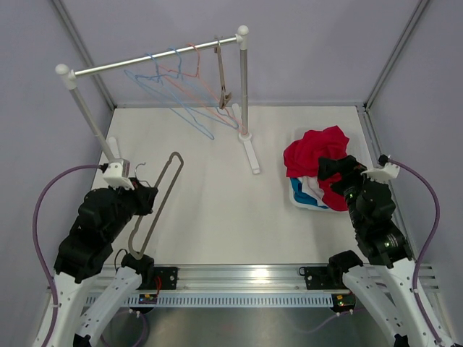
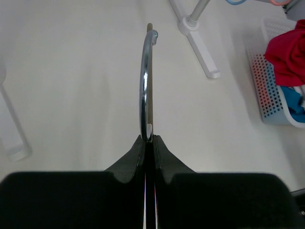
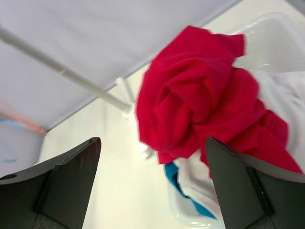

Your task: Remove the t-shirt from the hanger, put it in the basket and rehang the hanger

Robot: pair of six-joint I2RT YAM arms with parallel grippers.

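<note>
A bare grey hanger (image 1: 160,195) with a metal hook (image 2: 144,81) hangs over the table's left side, free of any cloth. My left gripper (image 1: 147,196) is shut on it, and the jaws (image 2: 149,139) pinch the base of the hook. The red t-shirt (image 1: 312,152) lies crumpled on top of other clothes in the white basket (image 1: 298,196) at the right. Just above and beside that pile my right gripper (image 1: 334,170) stands wide open. Between its fingers (image 3: 151,142) there is nothing, and the red t-shirt (image 3: 200,95) lies below and beyond them.
A clothes rack (image 1: 155,59) stands at the back with several wire hangers (image 1: 181,83) and a brown hanger (image 1: 221,72) on its bar. Its right post and white foot (image 1: 251,155) stand mid-table. White and blue garments (image 3: 224,191) sit under the red one in the basket (image 3: 267,33).
</note>
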